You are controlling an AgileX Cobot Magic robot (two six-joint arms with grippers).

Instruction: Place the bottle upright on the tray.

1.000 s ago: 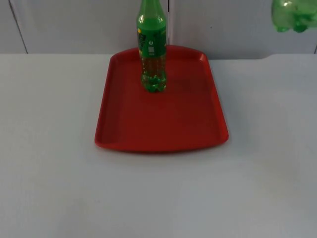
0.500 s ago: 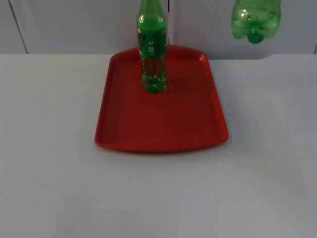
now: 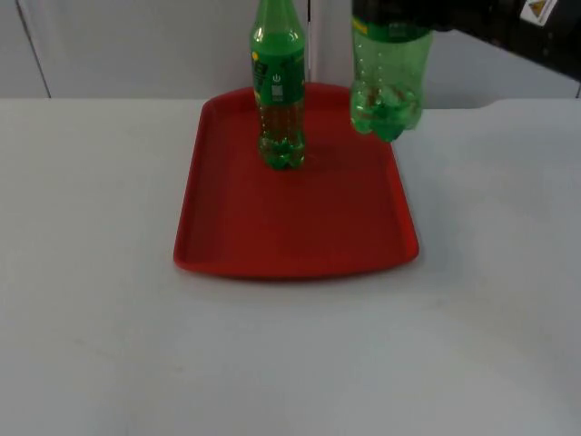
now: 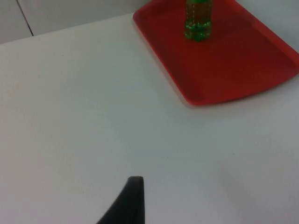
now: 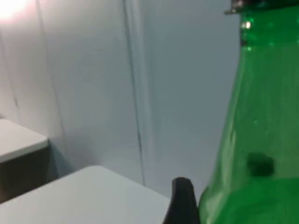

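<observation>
Above the far right corner of the red tray (image 3: 300, 227) hangs a green plastic bottle (image 3: 388, 77), upright, base down and clear of the tray floor, its middle gripped by the right pincer (image 3: 399, 14), which pinches the bottle at its label; in the right wrist view the green bottle wall (image 5: 252, 140) sits just beside a black fingertip (image 5: 183, 200). A second green bottle with a label (image 3: 279, 86) already stands upright on the far part of the tray, a little left of the carried one and apart from it. To finish the step well, the bottle should probably come down straight, kept vertical, onto flat tray floor inside the raised rim rather than on the rim's slope, with enough gap from the standing bottle not to knock it; the grip should likely let go only once the base is fully seated, since a little liquid in the bottom could make it rock. The left pincer waits well off to the near left over bare tabletop, one fingertip (image 4: 126, 203) in its wrist view; whether its fingers are spread I cannot tell. The white tabletop (image 3: 109, 318) is plain and matte, ending at a grey partition wall (image 3: 136, 45) with vertical seams.
</observation>
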